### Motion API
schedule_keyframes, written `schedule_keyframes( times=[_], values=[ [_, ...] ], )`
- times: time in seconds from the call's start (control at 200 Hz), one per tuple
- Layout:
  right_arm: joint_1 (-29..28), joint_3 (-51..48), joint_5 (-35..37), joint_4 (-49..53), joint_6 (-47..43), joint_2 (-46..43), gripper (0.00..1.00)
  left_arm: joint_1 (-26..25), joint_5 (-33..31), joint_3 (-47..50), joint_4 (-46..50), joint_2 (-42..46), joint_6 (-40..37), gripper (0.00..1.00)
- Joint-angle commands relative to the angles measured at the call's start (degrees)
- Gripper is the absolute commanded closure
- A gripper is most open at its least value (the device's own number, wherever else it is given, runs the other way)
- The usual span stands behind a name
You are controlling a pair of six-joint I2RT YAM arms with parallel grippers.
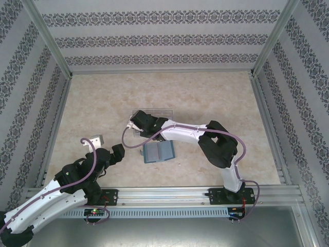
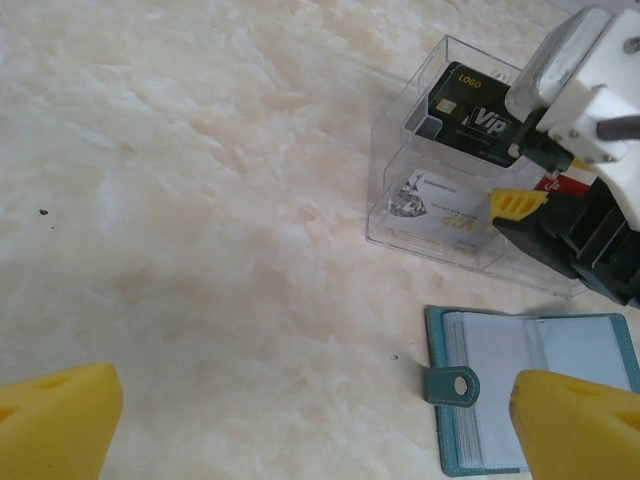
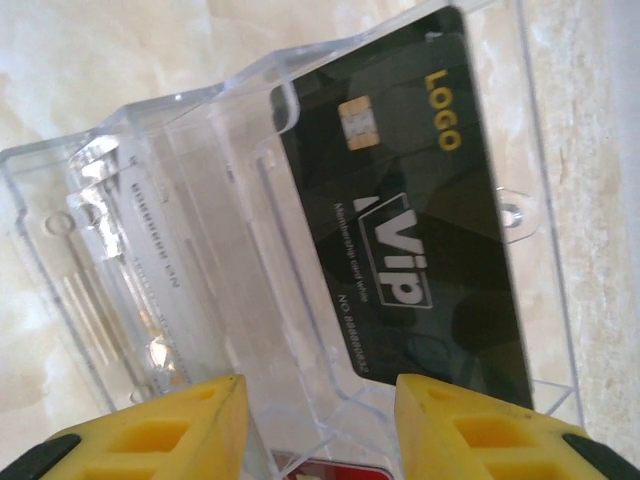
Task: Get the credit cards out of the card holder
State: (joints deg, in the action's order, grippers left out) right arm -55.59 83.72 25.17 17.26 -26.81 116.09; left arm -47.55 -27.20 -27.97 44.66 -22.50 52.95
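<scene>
A clear, rectangular plastic tray with stepped compartments [image 1: 161,113] [image 2: 396,150] [image 3: 170,190] is seen standing on a pale beige, marble-patterned worktop [image 1: 216,92] [image 2: 200,180] [image 3: 60,60], roughly at the worktop's middle. The tray's see-through walls are upright. Well apart from the tray, a tiny dark speck [image 2: 42,212] is noted on the worktop, and a second speck [image 2: 394,357] is noted nearer the tray. Beyond the tray, the far edge is closed by a wall papered in pale stripes with dark ornamental bands [image 1: 159,38]. Similar papered walls [image 1: 25,103] are set to either side of the tray, joined by slanting silver metal posts [image 1: 49,41]. On the near side of the tray, a silver slotted aluminium rail [image 1: 169,194] is laid along the worktop's edge.
</scene>
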Motion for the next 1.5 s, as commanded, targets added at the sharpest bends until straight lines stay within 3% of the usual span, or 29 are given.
schedule_keyframes(
  times=[0.0,0.315,0.47,0.655,0.724,0.799,1.059,1.349,1.494],
  values=[
    [0.49,-1.50,1.53,-2.74,2.19,-1.69,0.56,0.09,0.13,-0.17,1.04,0.26,-0.03,0.00],
    [1.27,-11.63,1.92,-9.73,11.68,-15.21,0.57,0.08,2.49,-0.79,-0.56,-1.53,-0.52,0.00],
    [4.78,-17.37,1.91,-10.76,26.99,-23.73,0.72,0.04,5.30,-0.93,-3.85,-3.96,-1.52,0.00],
    [9.20,-26.53,-10.54,-11.12,36.04,-33.29,0.77,0.09,10.48,-0.93,-10.07,-7.95,-2.86,0.04],
    [9.98,-30.70,-14.56,-12.59,38.84,-36.95,0.92,0.09,13.29,-0.69,-13.56,-9.95,-3.49,0.08],
    [10.24,-34.68,-19.87,-13.43,40.12,-40.19,1.00,0.09,16.60,-0.04,-18.15,-12.48,-3.47,0.12],
    [10.30,-45.12,-26.61,-14.62,48.32,-44.79,1.00,-0.50,23.63,0.48,-28.62,-23.77,-1.56,0.29],
    [10.40,-51.81,-28.65,-17.40,52.26,-43.46,1.00,-2.45,24.14,-0.54,-34.03,-32.66,-0.04,0.47],
    [10.36,-51.82,-30.14,-18.11,51.97,-41.97,1.00,-3.62,23.92,-2.25,-34.83,-36.29,-0.30,0.51]
  ],
)
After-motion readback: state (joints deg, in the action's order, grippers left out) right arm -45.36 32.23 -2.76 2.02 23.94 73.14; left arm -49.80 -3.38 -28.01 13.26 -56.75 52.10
